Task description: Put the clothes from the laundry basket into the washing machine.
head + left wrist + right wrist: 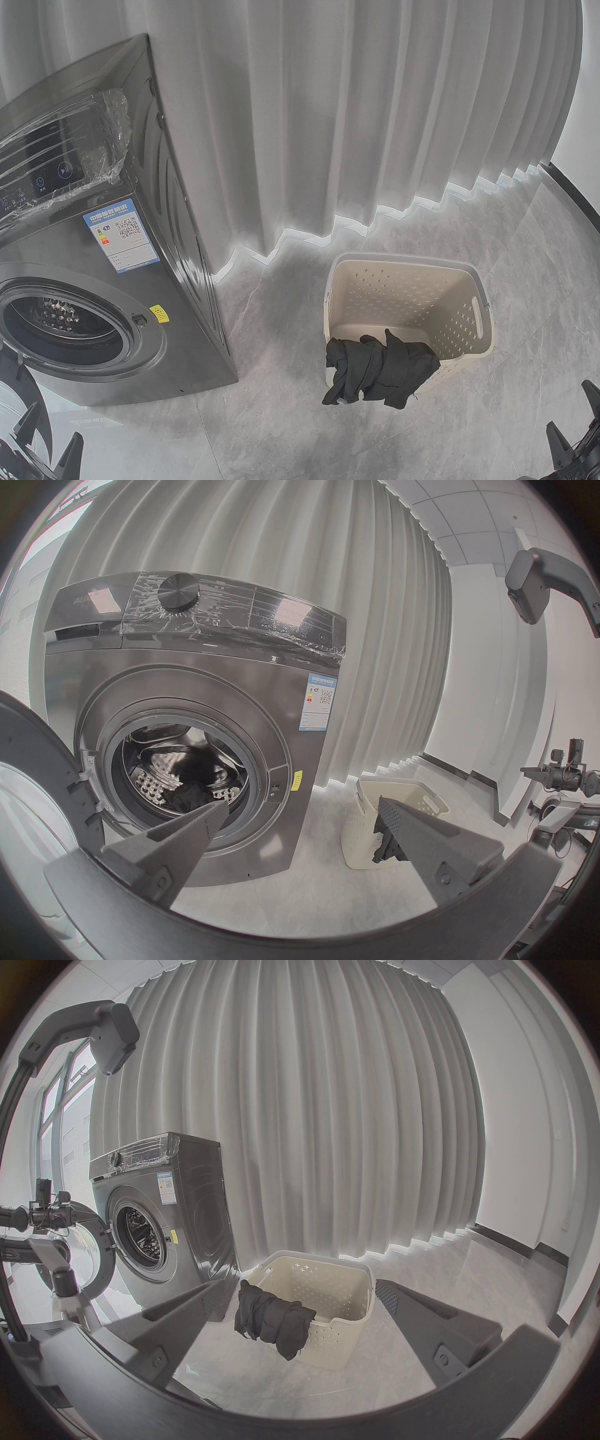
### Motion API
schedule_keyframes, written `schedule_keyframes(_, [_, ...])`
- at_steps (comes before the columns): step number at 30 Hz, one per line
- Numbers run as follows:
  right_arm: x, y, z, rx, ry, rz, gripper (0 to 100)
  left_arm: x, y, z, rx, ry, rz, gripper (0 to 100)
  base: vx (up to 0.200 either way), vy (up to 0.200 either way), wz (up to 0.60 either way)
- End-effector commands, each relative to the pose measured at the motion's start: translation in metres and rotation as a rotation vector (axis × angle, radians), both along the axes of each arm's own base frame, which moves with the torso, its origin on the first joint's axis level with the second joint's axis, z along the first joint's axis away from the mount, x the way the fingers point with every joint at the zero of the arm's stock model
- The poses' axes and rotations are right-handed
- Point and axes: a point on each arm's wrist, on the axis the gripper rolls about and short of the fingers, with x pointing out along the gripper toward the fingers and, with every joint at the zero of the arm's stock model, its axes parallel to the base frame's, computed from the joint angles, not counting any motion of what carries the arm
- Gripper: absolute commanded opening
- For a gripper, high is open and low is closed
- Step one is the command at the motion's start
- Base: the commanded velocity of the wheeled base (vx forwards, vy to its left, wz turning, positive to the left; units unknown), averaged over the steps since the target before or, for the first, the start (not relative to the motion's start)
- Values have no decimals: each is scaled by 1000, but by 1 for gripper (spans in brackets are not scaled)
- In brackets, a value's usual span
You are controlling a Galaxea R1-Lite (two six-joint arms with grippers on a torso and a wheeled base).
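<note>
The washing machine (69, 250) carries a blue label (121, 235) with a QR code and a small yellow sticker (159, 314); print too small to read.

The left tool (301, 805) and the right tool (300, 1285) look alike: two matte charcoal, wedge-shaped fingers (164, 849) tapering to blunt tips, a round screw (164, 880) near each base (one per finger), dimpled pads (389, 817) on the inner faces, and a curved, brushed dark bar (300, 942). The arm link (94, 1029) is smooth grey.
</note>
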Motion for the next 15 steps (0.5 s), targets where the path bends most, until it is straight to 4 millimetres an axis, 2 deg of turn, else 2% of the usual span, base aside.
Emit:
schedule_keyframes(1, [0,0,-5,-2,1,0,100,0,0,-5,0,2,1,100,0,0,0])
schedule_keyframes(7, [0,0,-5,0,1,0,100,0,0,-5,0,4,1,100,0,0,-600])
schedule_keyframes(15, [0,0,-5,-2,1,0,100,0,0,-5,1,4,3,100,0,0,0])
